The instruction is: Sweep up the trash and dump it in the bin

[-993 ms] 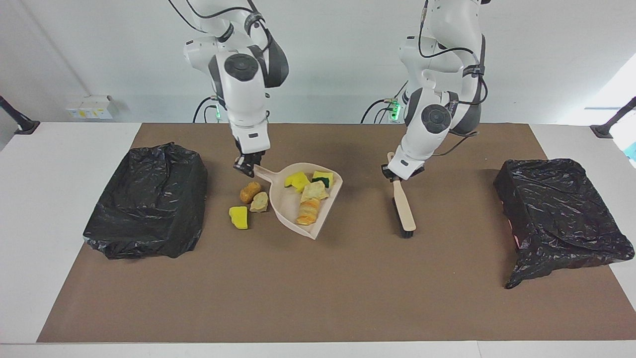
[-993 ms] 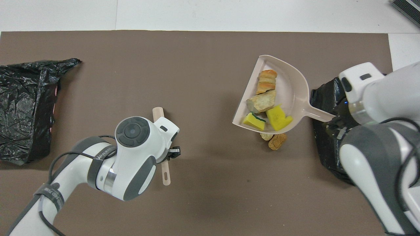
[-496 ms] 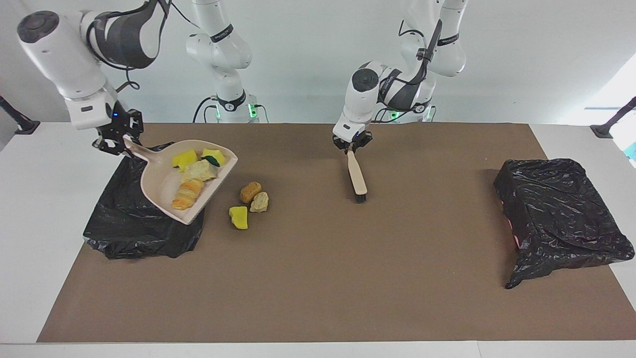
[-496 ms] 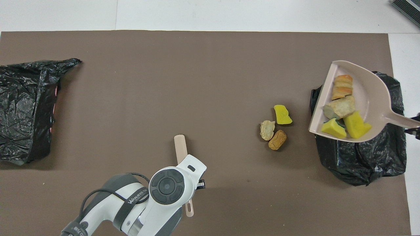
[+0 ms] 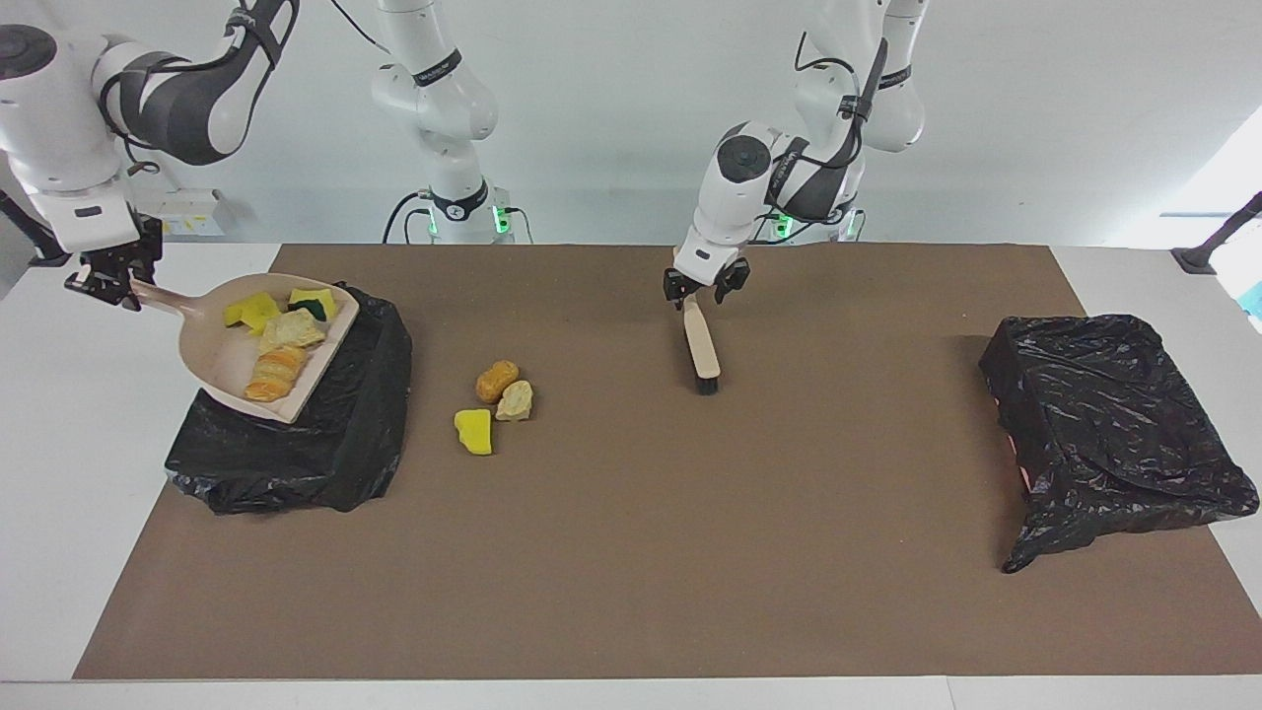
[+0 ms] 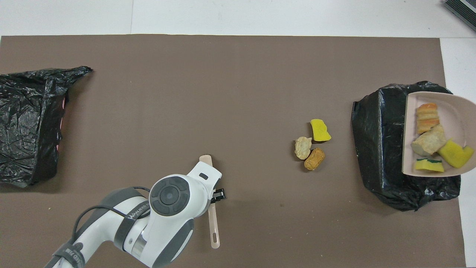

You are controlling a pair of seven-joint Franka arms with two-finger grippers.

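My right gripper (image 5: 106, 283) is shut on the handle of a beige dustpan (image 5: 212, 340) and holds it level over the black-bagged bin (image 5: 345, 444) at the right arm's end. Several trash lumps (image 5: 278, 367), yellow foam and bread-like pieces, lie in the pan; the pan (image 6: 457, 119) and bin (image 6: 379, 141) also show in the overhead view. Three trash lumps (image 5: 497, 381) lie on the brown mat beside the bin, also seen from overhead (image 6: 312, 143). My left gripper (image 5: 705, 286) is open, its fingers astride the handle of the brush (image 5: 702, 345), which lies on the mat.
A second black-bagged bin (image 5: 1104, 424) stands at the left arm's end of the table, also seen from overhead (image 6: 29, 123). The brown mat (image 5: 690, 552) covers most of the white table. The left arm's wrist covers the brush's middle (image 6: 214, 227) from above.
My right arm has carried the loaded dustpan from beside the three lumps out over the bin. My left arm drew the brush back toward the robots and its fingers have spread off the handle.
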